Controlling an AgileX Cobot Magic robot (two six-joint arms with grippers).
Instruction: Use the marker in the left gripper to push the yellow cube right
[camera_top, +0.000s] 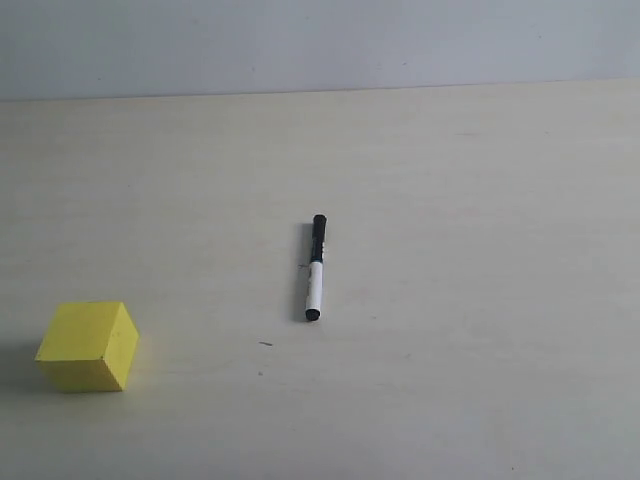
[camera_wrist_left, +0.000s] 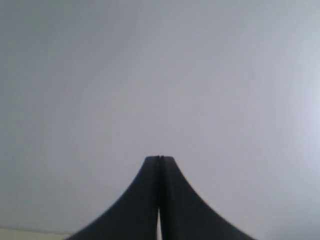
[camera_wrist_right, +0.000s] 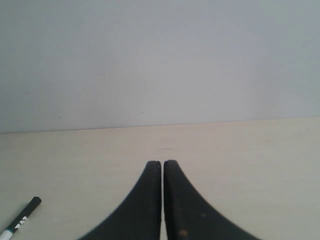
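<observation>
pale tabletop (camera_top: 480, 300) with marker (camera_top: 316, 268); grey wall (camera_top: 300, 40)

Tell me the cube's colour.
The cube is bright yellow, best seen in the exterior view.

Exterior view: bright, even, diffuse light; the table (camera_top: 480, 200) was pale and evenly lit. The yellow cube (camera_top: 88, 346) threw a soft shadow to its left and the marker (camera_top: 315, 268) a thin one along the same side, so light came from the right. Focus was slightly soft.
Left wrist view: hazy, low contrast; the left gripper (camera_wrist_left: 160, 160) was a blurred dark silhouette.
Right wrist view: clearer; the right gripper (camera_wrist_right: 162, 162) was likewise dark, its edges soft.
</observation>
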